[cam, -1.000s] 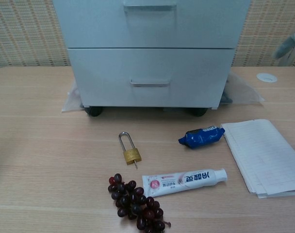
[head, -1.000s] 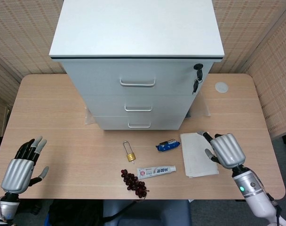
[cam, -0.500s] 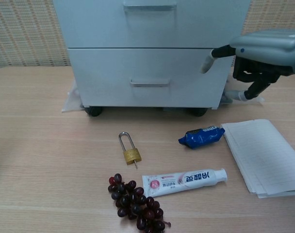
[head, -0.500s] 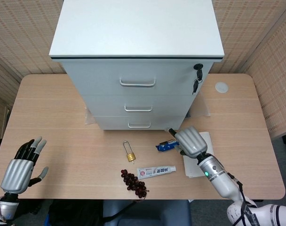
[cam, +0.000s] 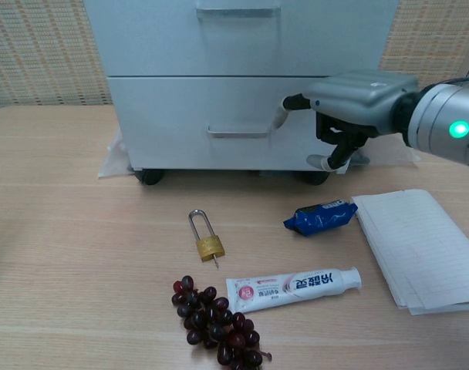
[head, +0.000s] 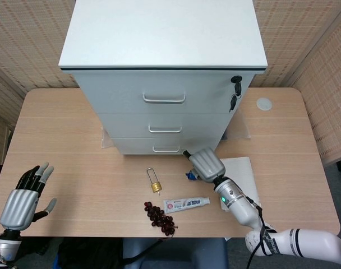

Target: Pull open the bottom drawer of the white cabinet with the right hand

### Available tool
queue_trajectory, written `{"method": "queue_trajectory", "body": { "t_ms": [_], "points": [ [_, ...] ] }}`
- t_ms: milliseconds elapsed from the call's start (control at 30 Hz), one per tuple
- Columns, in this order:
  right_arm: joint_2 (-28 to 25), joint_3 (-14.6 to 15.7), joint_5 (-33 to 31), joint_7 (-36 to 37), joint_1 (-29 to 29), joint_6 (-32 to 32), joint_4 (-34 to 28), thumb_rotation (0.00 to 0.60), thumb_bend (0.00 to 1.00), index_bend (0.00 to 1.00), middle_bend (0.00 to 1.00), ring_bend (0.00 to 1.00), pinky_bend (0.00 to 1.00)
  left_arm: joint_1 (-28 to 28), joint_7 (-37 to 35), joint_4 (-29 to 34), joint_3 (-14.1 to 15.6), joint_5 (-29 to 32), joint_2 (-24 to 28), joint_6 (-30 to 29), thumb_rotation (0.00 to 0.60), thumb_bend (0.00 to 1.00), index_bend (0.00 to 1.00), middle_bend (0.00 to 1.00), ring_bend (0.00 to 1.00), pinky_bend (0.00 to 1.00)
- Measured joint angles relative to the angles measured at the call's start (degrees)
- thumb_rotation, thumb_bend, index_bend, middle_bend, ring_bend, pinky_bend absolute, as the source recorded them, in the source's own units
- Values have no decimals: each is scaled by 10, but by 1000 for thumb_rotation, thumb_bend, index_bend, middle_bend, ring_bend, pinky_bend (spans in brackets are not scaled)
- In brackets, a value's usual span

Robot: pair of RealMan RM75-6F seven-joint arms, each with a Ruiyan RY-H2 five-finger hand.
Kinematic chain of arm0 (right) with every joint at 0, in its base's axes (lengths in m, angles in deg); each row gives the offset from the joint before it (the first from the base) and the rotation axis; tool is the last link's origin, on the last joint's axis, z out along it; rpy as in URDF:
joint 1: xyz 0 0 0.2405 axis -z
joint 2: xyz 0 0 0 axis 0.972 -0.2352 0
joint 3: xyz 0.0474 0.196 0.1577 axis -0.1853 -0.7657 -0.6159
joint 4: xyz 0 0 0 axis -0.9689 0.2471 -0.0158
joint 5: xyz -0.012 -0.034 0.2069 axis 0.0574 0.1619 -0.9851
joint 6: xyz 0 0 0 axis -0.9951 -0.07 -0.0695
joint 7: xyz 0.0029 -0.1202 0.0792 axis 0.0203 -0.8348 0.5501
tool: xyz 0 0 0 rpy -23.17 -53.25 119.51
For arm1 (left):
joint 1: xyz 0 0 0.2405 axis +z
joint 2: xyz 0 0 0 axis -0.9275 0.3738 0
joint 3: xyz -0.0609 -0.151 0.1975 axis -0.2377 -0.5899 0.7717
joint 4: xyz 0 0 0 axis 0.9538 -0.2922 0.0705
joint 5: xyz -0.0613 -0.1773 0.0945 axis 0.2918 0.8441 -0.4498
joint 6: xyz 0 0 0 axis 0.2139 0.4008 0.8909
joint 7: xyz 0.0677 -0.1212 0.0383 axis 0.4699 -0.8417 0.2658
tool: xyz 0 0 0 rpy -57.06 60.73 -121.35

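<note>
The white cabinet (head: 165, 33) stands at the back of the table, all three drawers closed. Its bottom drawer (cam: 165, 123) carries a slim handle (cam: 238, 133), which the head view shows low on the cabinet front (head: 166, 149). My right hand (cam: 350, 104) hovers just right of that handle, one finger stretched toward its right end and the others half curled, holding nothing. From above, the same hand (head: 206, 163) sits in front of the cabinet's lower right corner. My left hand (head: 22, 202) hovers above the table's front left, fingers spread and empty.
On the table in front of the cabinet lie a brass padlock (cam: 207, 239), dark grapes (cam: 215, 320), a toothpaste tube (cam: 292, 287), a blue packet (cam: 319, 216) and a stack of paper (cam: 423, 247). Keys (head: 235, 89) hang from the cabinet's lock.
My right hand has swept left from above the paper to the cabinet front, ending close to the bottom drawer's handle. The left hand has stayed put.
</note>
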Motion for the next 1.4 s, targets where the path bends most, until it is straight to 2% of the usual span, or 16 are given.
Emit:
{"method": "queue_trajectory", "body": {
  "t_ms": [867,1400],
  "points": [
    [57,12,-52,-7,-73,1,71,600,334,178,930,964,935,2,-9,-11,2,4,-3,0,600,326,25,0,0,104],
    [46,43,-59,-24,-82,17,38,600,334,179,930,964,935,2,-16,-19,3,6,-7,3,600,327,25,0,0,104]
  ]
}}
